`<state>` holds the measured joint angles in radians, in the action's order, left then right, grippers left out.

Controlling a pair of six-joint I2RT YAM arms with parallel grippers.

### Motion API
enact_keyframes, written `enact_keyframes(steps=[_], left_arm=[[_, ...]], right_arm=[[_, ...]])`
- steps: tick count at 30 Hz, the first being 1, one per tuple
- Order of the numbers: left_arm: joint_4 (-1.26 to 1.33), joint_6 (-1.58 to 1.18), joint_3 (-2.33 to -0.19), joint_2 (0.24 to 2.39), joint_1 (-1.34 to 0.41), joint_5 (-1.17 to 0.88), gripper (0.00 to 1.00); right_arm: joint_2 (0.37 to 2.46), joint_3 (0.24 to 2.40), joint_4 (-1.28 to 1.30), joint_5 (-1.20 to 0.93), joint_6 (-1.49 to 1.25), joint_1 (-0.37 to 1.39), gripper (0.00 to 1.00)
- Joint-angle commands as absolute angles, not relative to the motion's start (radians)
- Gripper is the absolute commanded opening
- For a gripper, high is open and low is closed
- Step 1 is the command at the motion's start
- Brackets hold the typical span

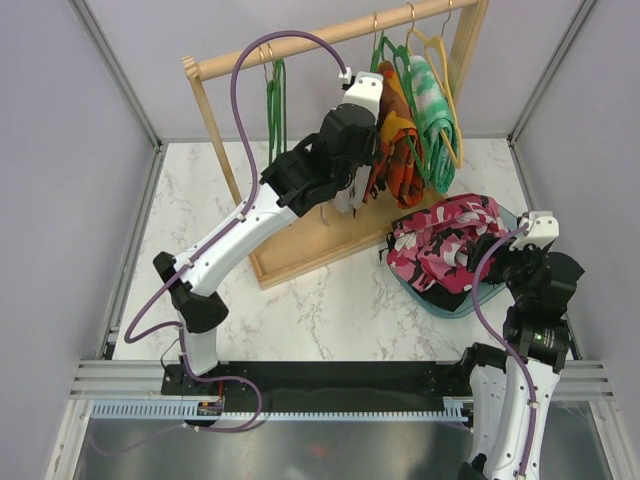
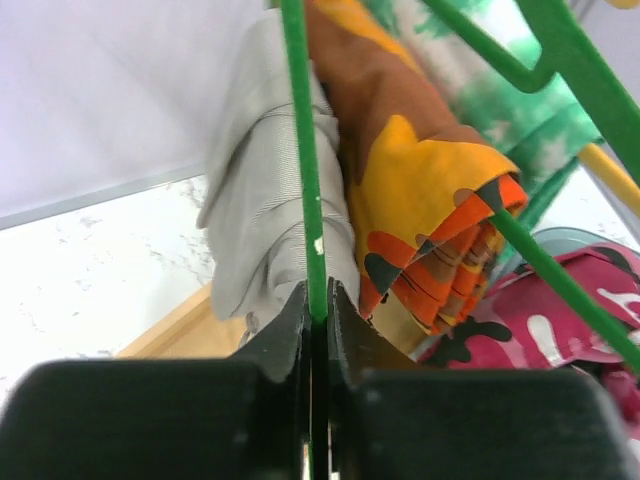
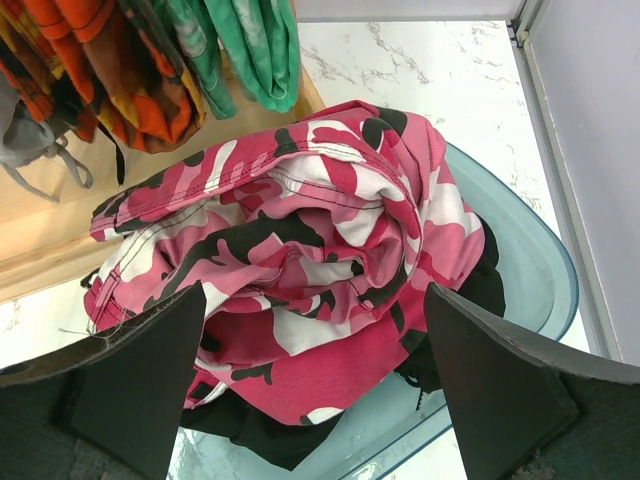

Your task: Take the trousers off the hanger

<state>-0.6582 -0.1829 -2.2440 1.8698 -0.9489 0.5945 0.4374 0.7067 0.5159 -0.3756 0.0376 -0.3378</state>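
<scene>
The left arm stretches far to the wooden rack (image 1: pixel 300 50), the left gripper (image 2: pixel 318 300) clamped on a green hanger (image 2: pixel 305 150) wire that lies against the grey trousers (image 2: pixel 262 200). Orange-patterned trousers (image 2: pixel 420 200) hang just right of them. The right gripper (image 3: pixel 315 340) hovers, fingers spread wide, over the camouflage trousers (image 3: pixel 320 250) in a blue basin (image 3: pixel 545 270) near the right wall.

I've got the left arm (image 1: pixel 235 230) stretched far forward, left fingers (image 2: pixel 285 335) pinched nearly together, and the right arm (image 1: pixel 530 350) folded near its base, right fingers (image 3: pixel 140 370) spread wide.
</scene>
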Motion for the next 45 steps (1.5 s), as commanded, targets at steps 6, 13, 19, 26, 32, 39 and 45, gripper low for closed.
enact_keyframes(steps=[6, 13, 19, 26, 32, 39, 45], left_arm=[[-0.638, -0.086, -2.278, 1.796, -0.950, 0.663, 0.02], [-0.598, -0.051, -2.384, 1.760, -0.950, 0.663, 0.02], [-0.574, -0.054, -2.369, 1.704, -0.950, 0.658, 0.02], [-0.574, -0.098, -2.248, 1.609, -0.950, 0.617, 0.02], [-0.580, -0.198, -2.083, 1.474, -0.950, 0.531, 0.02], [-0.586, -0.291, -1.942, 1.339, -0.950, 0.433, 0.02], [-0.589, -0.357, -1.832, 1.246, -0.950, 0.376, 0.02]], right_arm=[[0.429, 0.712, 0.488, -0.367, 0.026, -0.337, 0.98], [0.433, 0.719, 0.492, -0.364, 0.026, -0.337, 0.98], [0.434, 0.722, 0.492, -0.365, 0.026, -0.337, 0.98], [0.440, 0.733, 0.502, -0.405, 0.043, -0.337, 0.98], [0.460, 0.768, 0.528, -0.616, 0.156, -0.337, 0.98], [0.555, 0.850, 0.644, -0.949, 0.386, -0.337, 0.98], [0.652, 0.939, 0.882, -1.170, 0.769, -0.337, 0.98]])
